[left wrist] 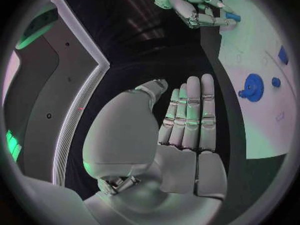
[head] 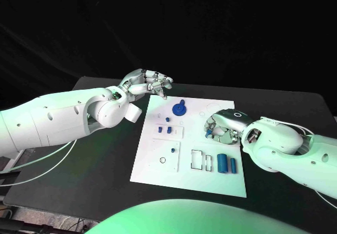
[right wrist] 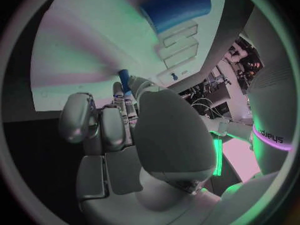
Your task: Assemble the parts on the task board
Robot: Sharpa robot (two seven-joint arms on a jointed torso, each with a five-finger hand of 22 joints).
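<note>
- Looking down from the head view, the white task board (head: 188, 146) lies in the middle of the black table (head: 281, 105). The right hand (head: 221, 127) hangs over the board's right half, its fingers curled down around a small blue part (head: 210, 131), apparently pinched at the fingertips. The left hand (head: 146, 82) hovers off the board's far left corner, fingers bent with nothing seen in them.
- On the board sit a blue gear (head: 180, 107), small blue pegs (head: 165, 130) near the middle, and two blue cylinders (head: 225, 163) by the near right edge, their long axes running away from the robot. The right hand is plainly the nearer to these and to the empty rectangular slots (head: 200, 160) just beside them.
- From the left wrist view, the left hand (left wrist: 187, 120) is flat and straight-fingered, holding nothing; the gear (left wrist: 252, 87) lies beyond the fingertips on the board, and the right hand (left wrist: 194, 7) shows further off with its blue part (left wrist: 232, 17).
- From the right wrist view, the right hand (right wrist: 119, 130) has a slim blue part (right wrist: 123, 80) standing up from between its fingertips, pointing towards the board and a large blue cylinder (right wrist: 175, 9).
- Readable writing: "sharpa" on the robot's arm (right wrist: 270, 132), right wrist view.
</note>
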